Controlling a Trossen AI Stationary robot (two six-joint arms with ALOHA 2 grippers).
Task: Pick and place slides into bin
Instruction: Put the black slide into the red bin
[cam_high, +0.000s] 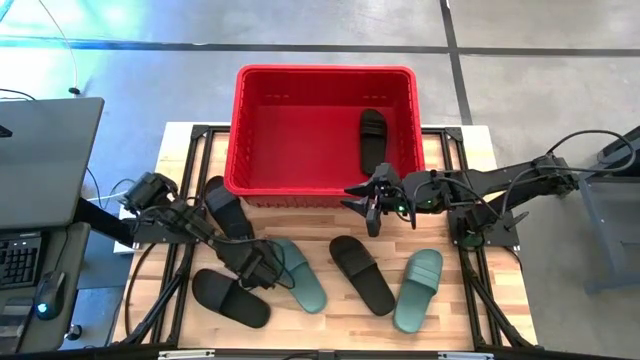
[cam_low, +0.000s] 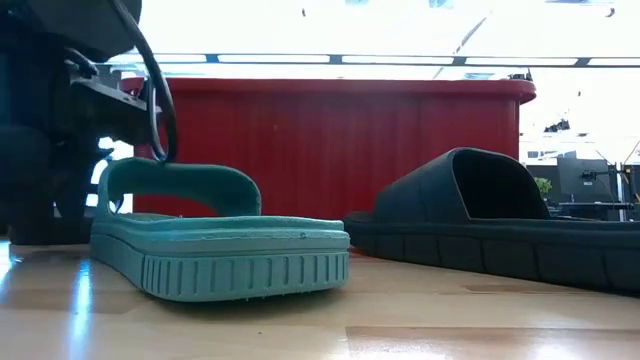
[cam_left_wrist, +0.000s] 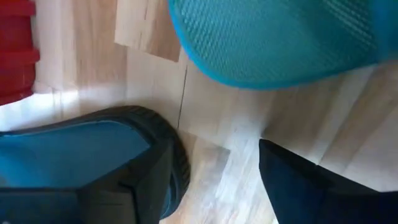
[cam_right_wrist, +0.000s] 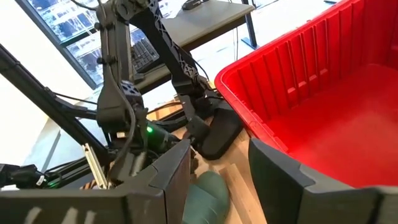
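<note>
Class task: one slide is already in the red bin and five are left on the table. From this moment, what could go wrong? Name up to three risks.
1. The left hand is low over a green slide packed between black slides; it may nudge a neighbour.
2. The right hand, open, sits right by the bin rim and could catch on it.
3. The other green slide lies near the table's front edge and might get pushed off.
</note>
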